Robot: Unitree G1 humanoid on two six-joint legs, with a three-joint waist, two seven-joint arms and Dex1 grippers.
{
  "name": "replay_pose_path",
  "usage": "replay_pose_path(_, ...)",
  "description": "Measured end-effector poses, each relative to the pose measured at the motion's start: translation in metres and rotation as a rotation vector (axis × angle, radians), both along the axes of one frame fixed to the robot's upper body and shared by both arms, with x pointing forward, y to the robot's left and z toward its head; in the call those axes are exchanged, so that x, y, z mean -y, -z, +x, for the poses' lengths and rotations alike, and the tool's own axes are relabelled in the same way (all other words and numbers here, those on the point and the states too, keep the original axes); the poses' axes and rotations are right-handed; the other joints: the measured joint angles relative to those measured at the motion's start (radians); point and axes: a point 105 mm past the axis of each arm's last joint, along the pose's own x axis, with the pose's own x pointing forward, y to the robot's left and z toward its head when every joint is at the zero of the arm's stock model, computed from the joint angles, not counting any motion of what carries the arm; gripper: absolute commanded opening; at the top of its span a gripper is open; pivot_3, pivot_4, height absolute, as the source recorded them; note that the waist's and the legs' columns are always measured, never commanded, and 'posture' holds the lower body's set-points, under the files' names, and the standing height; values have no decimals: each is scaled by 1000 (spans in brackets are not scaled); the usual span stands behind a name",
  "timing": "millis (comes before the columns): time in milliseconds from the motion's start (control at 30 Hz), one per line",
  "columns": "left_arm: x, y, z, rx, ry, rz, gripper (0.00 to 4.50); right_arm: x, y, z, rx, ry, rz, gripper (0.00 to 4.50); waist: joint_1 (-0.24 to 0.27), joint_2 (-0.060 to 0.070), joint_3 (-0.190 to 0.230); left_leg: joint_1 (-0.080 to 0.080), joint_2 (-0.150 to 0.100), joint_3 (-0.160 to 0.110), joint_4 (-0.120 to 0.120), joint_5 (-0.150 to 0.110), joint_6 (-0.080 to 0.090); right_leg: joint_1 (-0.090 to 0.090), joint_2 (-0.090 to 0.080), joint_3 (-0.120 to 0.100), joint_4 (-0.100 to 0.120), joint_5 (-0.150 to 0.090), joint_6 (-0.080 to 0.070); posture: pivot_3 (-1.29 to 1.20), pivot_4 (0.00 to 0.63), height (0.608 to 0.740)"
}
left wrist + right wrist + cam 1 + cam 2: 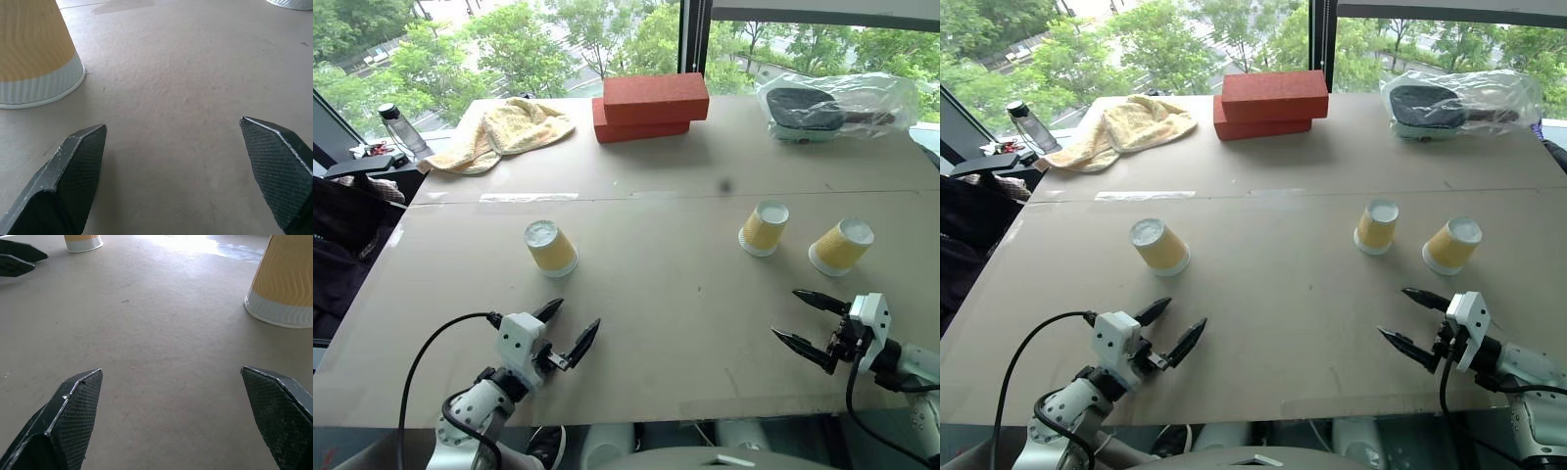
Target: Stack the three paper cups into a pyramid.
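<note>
three upturned cups sit apart: left cup [551, 247] centre-left, middle cup [764, 227] and right cup [841, 245] centre-right. left gripper [568, 327] and right gripper [811, 321] gape empty; a hard squeeze could crush or tip one.

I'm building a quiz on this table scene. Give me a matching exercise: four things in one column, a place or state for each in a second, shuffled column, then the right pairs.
Things:
1. red bricks
2. yellow towel
3. plastic bag
4. left tool

Places or states:
A. far right of the table
B. open, holding nothing
C. far left, crumpled
D. stacked in two at the far middle

Pairs: 1-D, 2-C, 3-A, 4-B
</note>
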Motion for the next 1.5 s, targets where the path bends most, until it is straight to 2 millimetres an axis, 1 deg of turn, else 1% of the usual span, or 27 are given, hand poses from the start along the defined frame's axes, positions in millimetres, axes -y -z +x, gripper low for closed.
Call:
replay_pose_path(67, -17, -19, 14, 55, -58, 7, 4500, -10, -11, -1, 37, -42, 25, 4475, 3, -3, 2, -2, 0, -3, 1, 0, 0, -1, 0, -2, 1, 2, 3, 0, 150, 730)
replay_pose_path(167, -29, -48, 30, 137, -69, 63, 4500, -27, -29, 0, 101, -114, 46, 4475, 3, -4, 3, -3, -1, -3, 1, 0, 0, -1, -2, -3, 0, 2, 4, 0, 150, 730)
replay_pose_path(233, -33, -59, 38, 162, -64, 90, 4500, -36, -42, 4, 134, -134, 68, 4475, 1, -5, 3, -4, -2, -2, 1, 0, 0, -1, -2, -3, -1, 2, 4, 0, 150, 730)
replay_pose_path(267, -34, -61, 41, 168, -58, 97, 4500, -42, -49, 7, 157, -148, 79, 4475, 0, -6, 4, -4, -2, -2, 1, 0, 0, -1, -2, -3, -1, 2, 4, 0, 150, 730)
replay_pose_path(333, -34, -60, 45, 162, -50, 99, 4500, -47, -55, 9, 168, -159, 86, 4475, 0, -7, 4, -4, -2, -2, 1, 0, 0, -1, -2, -4, -1, 2, 4, 0, 150, 730)
replay_pose_path(433, -31, -64, 60, 162, -31, 110, 4500, -60, -72, 16, 200, -184, 113, 4475, 4, -8, 5, -5, -1, -5, 2, 0, -1, -1, -2, -6, -1, 2, 4, 0, 150, 730)
replay_pose_path(500, -28, -68, 68, 169, -18, 123, 4500, -65, -82, 17, 221, -192, 129, 4475, 8, -8, 5, -7, -1, -6, 2, 0, -1, -2, -2, -7, -1, 2, 4, 0, 150, 730)
replay_pose_path(633, -28, -78, 83, 198, -18, 131, 4500, -71, -88, 17, 219, -189, 144, 4475, 12, -8, 5, -10, -2, -7, 3, 0, -1, -3, -2, -9, -2, 2, 4, 0, 150, 730)
replay_pose_path(733, -27, -79, 86, 198, -9, 127, 4500, -73, -87, 17, 207, -189, 150, 4475, 11, -8, 5, -10, -2, -6, 3, 0, -1, -3, -2, -9, -2, 2, 4, 0, 150, 730)
replay_pose_path(767, -27, -79, 87, 196, -2, 125, 3978, -75, -87, 17, 205, -186, 154, 4500, 11, -8, 5, -10, -2, -6, 3, 0, -1, -3, -1, -10, -2, 2, 4, 0, 150, 730)
replay_pose_path(800, -25, -79, 87, 196, 9, 124, 3826, -75, -87, 17, 205, -181, 157, 4500, 11, -8, 5, -10, -2, -6, 3, 0, -1, -3, -1, -10, -2, 2, 4, 0, 150, 730)
replay_pose_path(933, -22, -79, 88, 186, 35, 110, 2394, -76, -89, 16, 215, -172, 160, 4500, 12, -8, 5, -10, -1, -7, 3, 1, -1, -3, 0, -10, -1, 2, 4, 0, 150, 730)
replay_pose_path(967, -22, -79, 88, 180, 43, 105, 2286, -77, -90, 16, 219, -170, 160, 4500, 12, -8, 5, -10, -1, -7, 3, 1, -1, -3, 0, -10, -1, 2, 4, 0, 150, 730)
replay_pose_path(1067, -21, -79, 87, 167, 62, 83, 2286, -77, -90, 16, 217, -164, 162, 4500, 12, -8, 5, -10, -2, -6, 4, 1, -1, -3, 2, -10, -1, 2, 5, 0, 150, 730)
replay_pose_path(1133, -16, -80, 85, 156, 99, 66, 2286, -76, -89, 15, 212, -160, 164, 4500, 12, -8, 5, -10, -1, -6, 4, 1, -1, -3, 2, -10, -1, 2, 5, 0, 150, 730)
replay_pose_path(1200, -5, -80, 82, 140, 171, 42, 2286, -76, -89, 14, 207, -160, 169, 4500, 16, -8, 5, -10, -1, -7, 4, 1, -1, -3, 3, -10, -1, 2, 5, 0, 150, 730)
replay_pose_path(1233, 7, -80, 78, 126, 238, 31, 2286, -76, -88, 13, 202, -161, 167, 4500, 21, -8, 5, -10, -2, -7, 4, 1, -1, -3, 3, -10, -1, 2, 5, 0, 150, 730)
replay_pose_path(1267, 13, -80, 77, 119, 272, 25, 2286, -76, -88, 13, 200, -161, 165, 4500, 22, -8, 5, -10, -2, -7, 4, 1, -1, -3, 3, -10, -1, 2, 5, 0, 150, 730)
replay_pose_path(1367, 47, -84, 75, 112, 434, 28, 2286, -72, -85, 11, 180, -153, 159, 4500, 26, -9, 6, -11, -2, -8, 6, 1, -1, -3, 4, -10, -1, 2, 4, 0, 150, 730)
replay_pose_path(1433, 69, -88, 74, 127, 541, 51, 2286, -69, -85, 10, 176, -142, 152, 4500, 24, -8, 6, -11, -2, -7, 6, 1, -1, -3, 5, -10, -1, 3, 4, 0, 150, 730)
replay_pose_path(1500, 91, -85, 70, 139, 656, 104, 2286, -64, -81, 8, 160, -133, 132, 4500, 24, -8, 6, -11, -2, -7, 6, 1, -1, -3, 6, -9, -1, 2, 4, 0, 150, 730)
